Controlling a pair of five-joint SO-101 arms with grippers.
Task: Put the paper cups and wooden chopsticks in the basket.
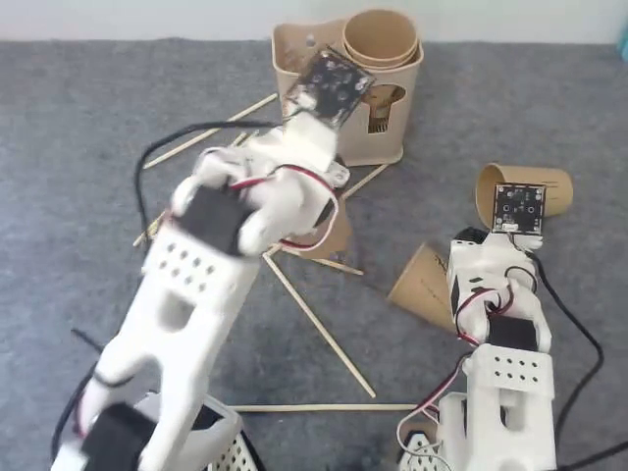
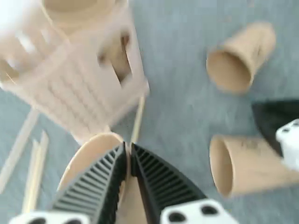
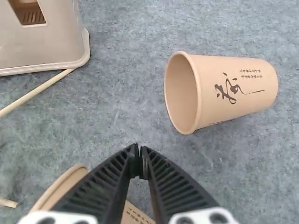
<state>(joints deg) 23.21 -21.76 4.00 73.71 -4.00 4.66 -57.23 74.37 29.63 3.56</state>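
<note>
My left gripper (image 2: 128, 157) is shut on the rim of a paper cup (image 2: 91, 154), close beside the beige slatted basket (image 2: 79, 79). In the high view this cup (image 1: 334, 240) peeks out under the left arm, in front of the basket (image 1: 378, 132). Another cup (image 1: 381, 37) stands inside the basket. My right gripper (image 3: 139, 158) is shut with nothing in it, above the carpet. It points at a cup (image 3: 219, 93) lying on its side. A second lying cup (image 1: 424, 285) rests left of the right arm. Wooden chopsticks (image 1: 319, 324) lie scattered on the carpet.
Grey carpet covers the table. One chopstick (image 1: 324, 407) lies crosswise between the arm bases, others (image 1: 211, 128) left of the basket, and one (image 3: 37, 91) by the basket's foot. The right arm's white body (image 2: 275, 121) is well to the right of the left gripper.
</note>
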